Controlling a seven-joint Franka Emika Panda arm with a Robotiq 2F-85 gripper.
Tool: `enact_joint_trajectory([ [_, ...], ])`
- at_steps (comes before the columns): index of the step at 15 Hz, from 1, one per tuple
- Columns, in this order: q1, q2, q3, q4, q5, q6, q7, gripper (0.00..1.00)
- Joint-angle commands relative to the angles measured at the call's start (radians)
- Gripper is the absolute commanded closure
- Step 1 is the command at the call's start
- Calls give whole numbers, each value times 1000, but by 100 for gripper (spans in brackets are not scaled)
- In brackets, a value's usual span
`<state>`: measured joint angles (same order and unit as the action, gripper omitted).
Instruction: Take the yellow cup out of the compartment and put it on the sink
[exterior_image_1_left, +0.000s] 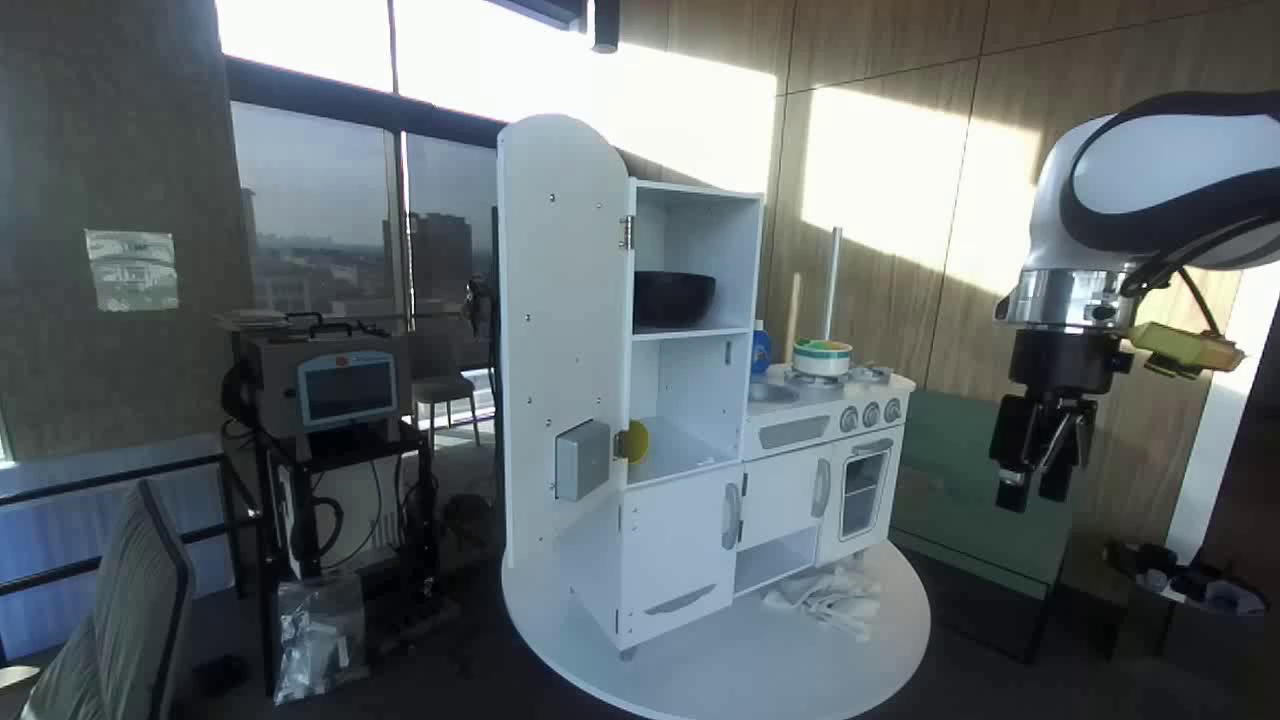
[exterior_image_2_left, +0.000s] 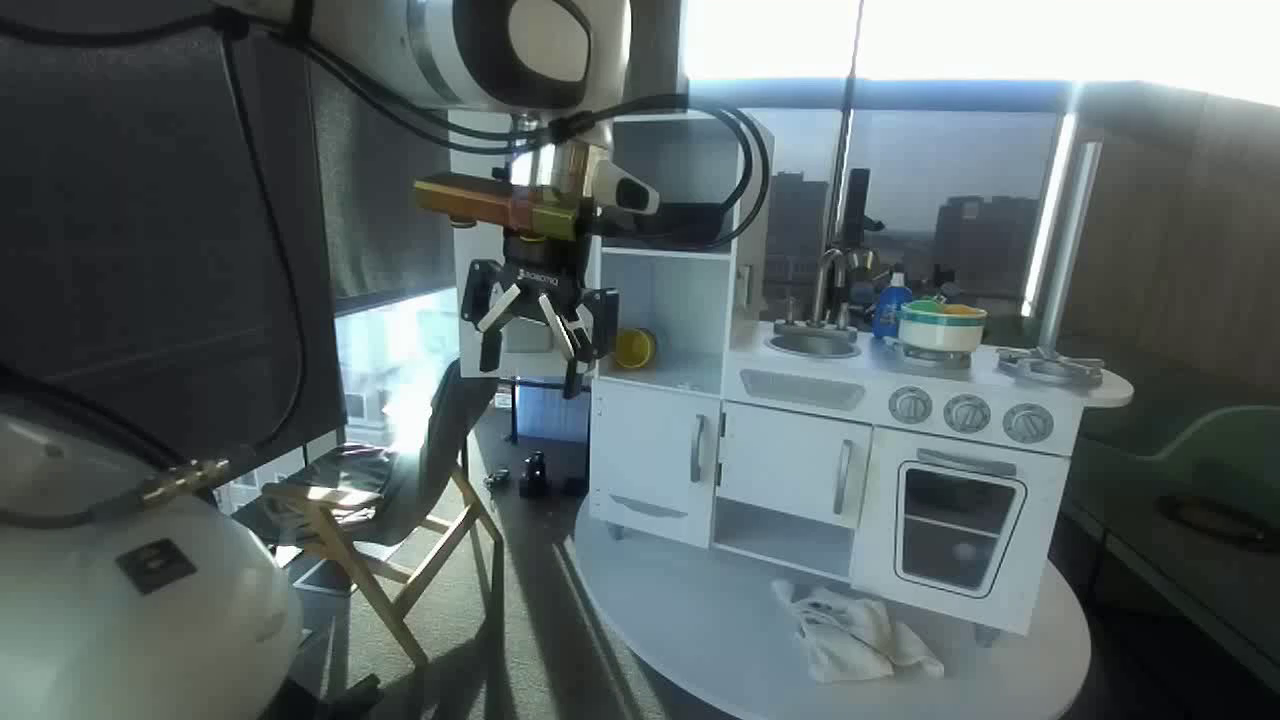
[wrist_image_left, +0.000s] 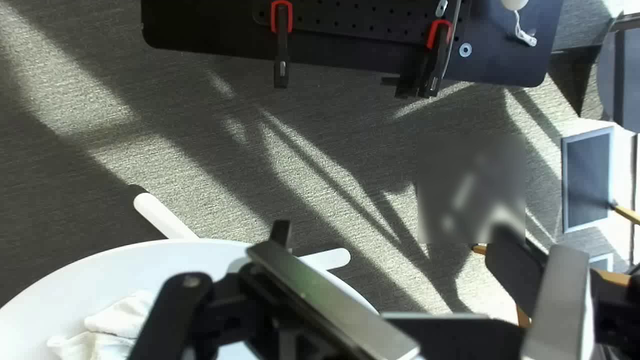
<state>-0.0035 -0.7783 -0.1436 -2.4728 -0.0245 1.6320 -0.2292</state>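
The yellow cup lies on its side in the lower open compartment of the white toy kitchen's tall cabinet, near the side wall. In an exterior view the cup is partly hidden by the cabinet's edge and hinge. The grey sink is in the counter right beside the cabinet; it also shows in an exterior view. My gripper is open and empty, pointing down in the air in front of the cabinet, apart from the cup. In the wrist view my gripper has its fingers wide apart over the floor; cup and sink are out of view.
The tall cabinet door stands open. A black bowl sits on the upper shelf. A white-green pot and a blue bottle stand by the sink. A white cloth lies on the round base. A chair stands nearby.
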Motion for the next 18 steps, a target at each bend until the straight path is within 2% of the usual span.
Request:
enact_joint_trajectory([
  [1, -5, 1, 4, 6, 3, -2, -2, 0],
  [15, -5, -2, 4, 10, 3, -2, -2, 0],
  [18, 2, 52, 9, 7, -8, 50, -7, 0],
])
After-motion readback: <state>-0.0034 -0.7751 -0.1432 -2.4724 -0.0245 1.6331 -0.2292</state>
